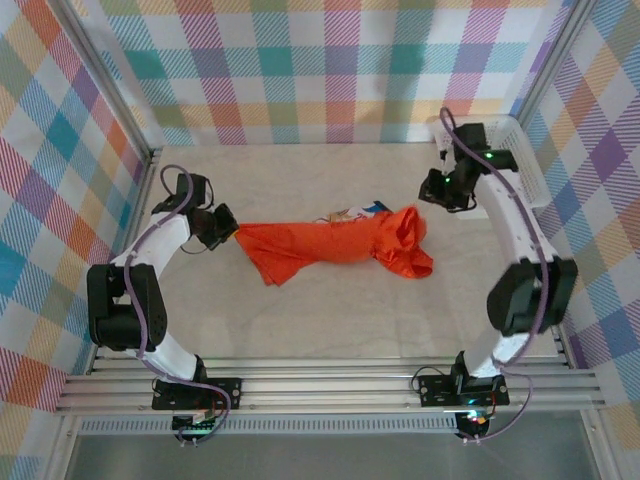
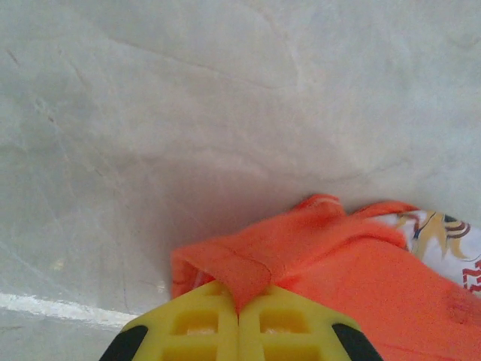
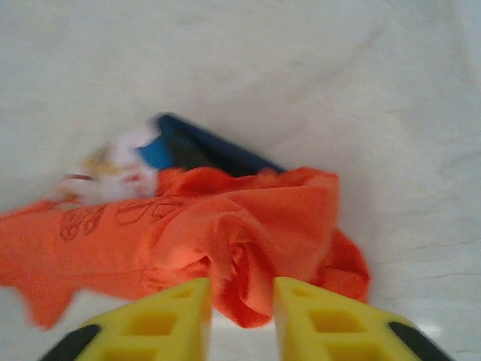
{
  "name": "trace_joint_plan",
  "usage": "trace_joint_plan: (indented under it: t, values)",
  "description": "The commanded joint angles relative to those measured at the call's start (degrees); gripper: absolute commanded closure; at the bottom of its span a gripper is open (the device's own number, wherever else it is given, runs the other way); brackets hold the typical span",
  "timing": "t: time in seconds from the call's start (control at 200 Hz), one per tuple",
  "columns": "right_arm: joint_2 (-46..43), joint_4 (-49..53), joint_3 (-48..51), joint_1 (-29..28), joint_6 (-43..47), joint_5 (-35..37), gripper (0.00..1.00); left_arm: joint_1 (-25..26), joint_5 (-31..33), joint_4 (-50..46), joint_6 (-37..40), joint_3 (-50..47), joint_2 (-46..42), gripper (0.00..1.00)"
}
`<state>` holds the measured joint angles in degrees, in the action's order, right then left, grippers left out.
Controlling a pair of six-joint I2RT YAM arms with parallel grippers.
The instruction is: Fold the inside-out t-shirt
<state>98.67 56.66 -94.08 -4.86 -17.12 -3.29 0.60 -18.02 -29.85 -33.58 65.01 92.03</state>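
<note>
Pale marbled table point(image 1: 330, 320), plaid walls point(image 1: 330, 60) around, white mesh basket point(image 1: 525, 150) in the far right corner. The orange t-shirt point(image 1: 330, 243) lies bunched across the middle. My left claw point(image 2: 239, 304) pinches its left edge, arm bent low; my right claw point(image 3: 240, 316) hovers parted above the right end.

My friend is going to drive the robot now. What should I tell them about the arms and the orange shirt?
Left gripper: shut, pinching an edge of the t-shirt at the end on its side.
Right gripper: open, fingers apart close to the bunched-up other end, not gripping it.
T-shirt: lies in a crumpled strip across the middle of the table, with part of the print showing.
Done: no neat fold yet.
Left: spread the t-shirt flat, then fold it.
</note>
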Motion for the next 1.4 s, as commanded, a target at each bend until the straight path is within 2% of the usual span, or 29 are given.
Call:
trace_joint_plan:
  t: [0.0, 0.105, 0.21, 0.31, 0.555, 0.69, 0.8, 1.01, 1.395]
  values:
    - [1.5, -1.1, 0.3, 0.0, -0.7, 8.5, 0.67, 0.2, -1.0, 0.4, 0.1, -1.3, 0.7, 1.00]
    - [-0.2, -3.2, 2.3, -3.6, -0.9, 6.2, 0.69, 1.1, -1.1, 0.6, 0.0, -1.0, 0.9, 1.00]
    - [-1.3, -5.6, 6.8, -7.3, -1.7, 1.9, 0.78, 2.1, -1.7, 1.2, -0.4, -0.9, 1.5, 1.00]
    - [-2.2, -8.1, 12.2, -9.9, -2.3, 1.1, 0.84, 3.1, -1.8, 1.3, -0.4, -0.4, 2.1, 1.00]
    - [-0.2, -16.0, 21.6, -11.1, -3.0, -3.8, 0.86, 4.4, -1.8, 1.5, -0.3, -0.5, 2.8, 1.00]
    - [4.3, -17.2, 21.1, -11.0, -2.8, -0.7, 0.90, 4.5, -1.8, 1.5, -0.2, -0.7, 2.8, 1.00]
    - [7.6, -16.0, 18.8, -10.5, -2.4, 5.1, 1.00, 4.5, -1.7, 1.3, 0.0, -0.9, 2.5, 1.00]
    - [6.3, -14.7, 18.1, -9.1, -1.5, 12.9, 1.00, 4.5, -1.4, 0.6, 0.5, -0.3, 2.7, 1.00]
    - [5.8, -13.5, 19.0, -5.4, -0.3, 16.2, 1.00, 4.5, -1.1, -0.2, 1.1, 0.3, 2.9, 1.00]
